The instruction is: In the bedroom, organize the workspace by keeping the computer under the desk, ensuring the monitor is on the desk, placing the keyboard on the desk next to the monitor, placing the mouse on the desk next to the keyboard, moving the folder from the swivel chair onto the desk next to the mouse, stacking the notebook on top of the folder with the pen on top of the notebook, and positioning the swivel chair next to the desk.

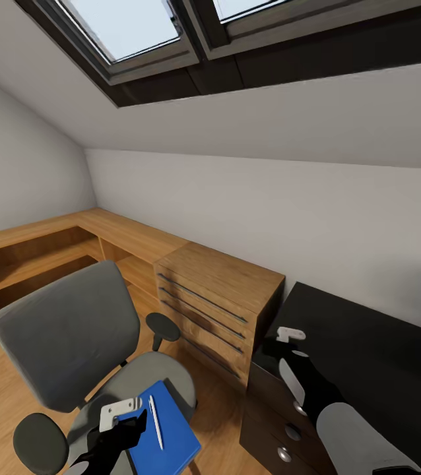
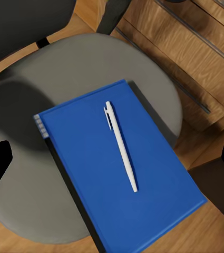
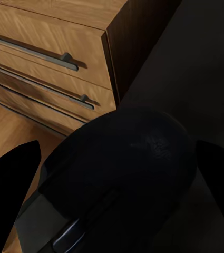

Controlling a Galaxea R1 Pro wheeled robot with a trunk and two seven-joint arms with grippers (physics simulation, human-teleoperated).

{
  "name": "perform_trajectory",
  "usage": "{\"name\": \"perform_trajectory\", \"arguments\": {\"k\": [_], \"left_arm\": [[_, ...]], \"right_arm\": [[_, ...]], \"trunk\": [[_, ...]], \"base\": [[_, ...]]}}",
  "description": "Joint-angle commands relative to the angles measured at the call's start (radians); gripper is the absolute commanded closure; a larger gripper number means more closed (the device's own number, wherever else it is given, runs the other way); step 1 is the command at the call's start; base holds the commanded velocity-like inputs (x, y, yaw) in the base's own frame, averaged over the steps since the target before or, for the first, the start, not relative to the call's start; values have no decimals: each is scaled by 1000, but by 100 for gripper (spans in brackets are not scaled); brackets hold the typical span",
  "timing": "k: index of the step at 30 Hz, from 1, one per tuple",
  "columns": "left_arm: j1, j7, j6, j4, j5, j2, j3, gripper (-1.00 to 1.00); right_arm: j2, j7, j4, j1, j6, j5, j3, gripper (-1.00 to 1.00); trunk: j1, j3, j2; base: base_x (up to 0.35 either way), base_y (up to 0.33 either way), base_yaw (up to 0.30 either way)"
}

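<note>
- The swivel chair (image 1: pixel 72 336) is my landmark here: grey seat and back, black armrests, parked on the wood floor.
- The blue folder (image 2: pixel 122 168) is flat on the chair's seat, its whole near end poking out past the seat's front edge. There's a dark edge along one long side of it.
- The white pen (image 2: pixel 120 146) is lying right on top of the folder, roughly along its length.
- The left gripper (image 2: pixel 112 174) hangs over the chair seat, right above the folder. Fingers spread wide, nothing between them, not touching the folder as far as I can see.
- The wooden drawer unit (image 1: pixel 220 300) is just beyond the chair, and the black desk (image 1: pixel 382 356) butts up against the far side of it.
- The right gripper (image 3: pixel 117 195) is over by the desk's near corner, away from the chair, with the dark mouse (image 3: pixel 122 179) sitting between its two fingers. Can't tell if it's actually clamped on it or just around it.
</note>
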Motion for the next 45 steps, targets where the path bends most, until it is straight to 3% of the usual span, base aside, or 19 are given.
{"name": "perform_trajectory", "arguments": {"k": [1, 6, 9, 12, 37, 38, 45], "left_arm": [[0, 6, 4, -2, 9, -1, 0, -100], [0, 6, 4, -2, 9, -1, 0, -100], [0, 6, 4, -3, 9, -1, -1, -100], [0, 6, 4, -3, 9, -1, -2, -100], [0, 6, 6, -11, 8, -4, -6, -100], [0, 6, 6, -11, 9, -4, -6, -100], [0, 6, 6, -17, 9, -4, -6, -100]], "right_arm": [[-3, -11, -1, 0, -5, -10, 7, 100], [-13, -26, 4, 0, -24, -9, 7, 100], [-40, -33, 90, -1, -107, -9, 7, 100], [-44, -34, 123, -2, -138, -8, 7, 100], [-53, -33, 238, -5, -176, -3, 8, 100], [-53, -33, 237, -5, -176, -3, 8, -100], [-53, -33, 234, -5, -177, -4, 8, -100]], "trunk": [[0, -1, -1], [0, -1, -1], [0, -1, -1], [0, -1, -1], [0, -1, -1], [0, -1, -1], [0, -1, -1]], "base": [[0, 0, 0], [0, 0, 0], [0, 0, 0], [94, 0, 0], [44, -3, 0], [0, 0, 0], [0, 0, 0]]}}
